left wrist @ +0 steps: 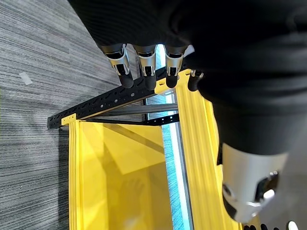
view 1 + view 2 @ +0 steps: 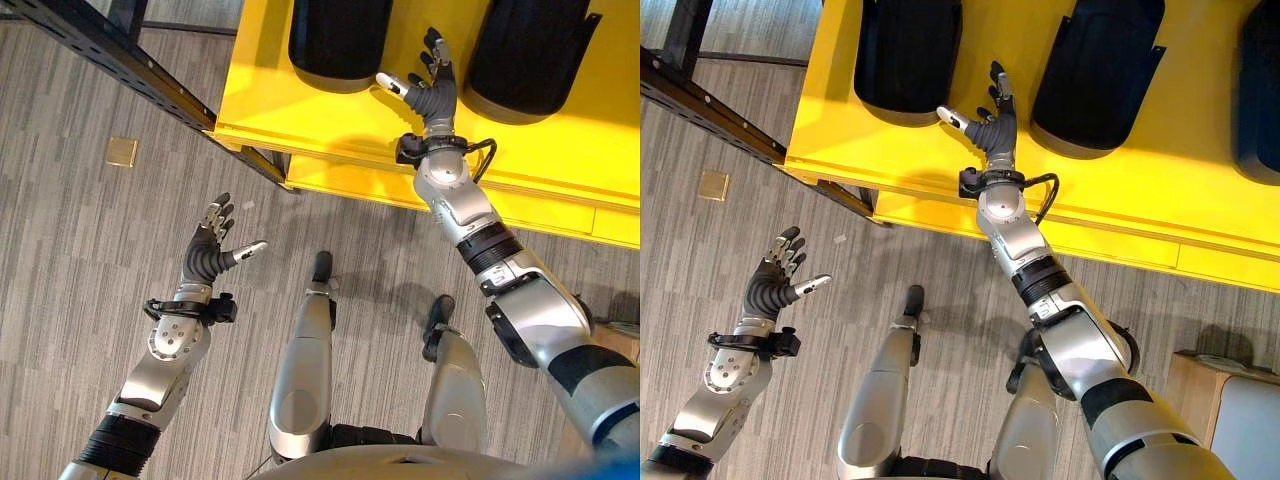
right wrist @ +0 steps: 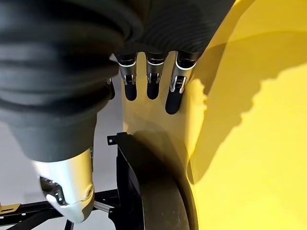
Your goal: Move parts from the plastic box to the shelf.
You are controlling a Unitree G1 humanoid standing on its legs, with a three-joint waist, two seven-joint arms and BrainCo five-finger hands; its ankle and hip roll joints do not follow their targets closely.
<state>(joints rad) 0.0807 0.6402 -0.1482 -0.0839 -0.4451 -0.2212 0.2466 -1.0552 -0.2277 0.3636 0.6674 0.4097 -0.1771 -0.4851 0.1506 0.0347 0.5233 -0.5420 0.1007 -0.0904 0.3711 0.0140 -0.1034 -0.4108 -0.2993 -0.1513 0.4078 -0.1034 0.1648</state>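
Right hand (image 2: 992, 125) spread over yellow shelf (image 2: 1120, 190), between two black parts (image 2: 908, 60); left hand (image 2: 208, 255) spread, empty, over grey floor (image 2: 60, 260) lower left.

Right eye view adds a third black part (image 2: 1260, 90) at the right edge and a box corner (image 2: 1230, 400) lower right; left eye view crops both. Right wrist view: fingers (image 3: 152, 79) straight, black part (image 3: 153, 191) just beside, not touched. Left wrist view: fingers (image 1: 144, 67) straight, black rack bar (image 1: 110, 100) beyond.
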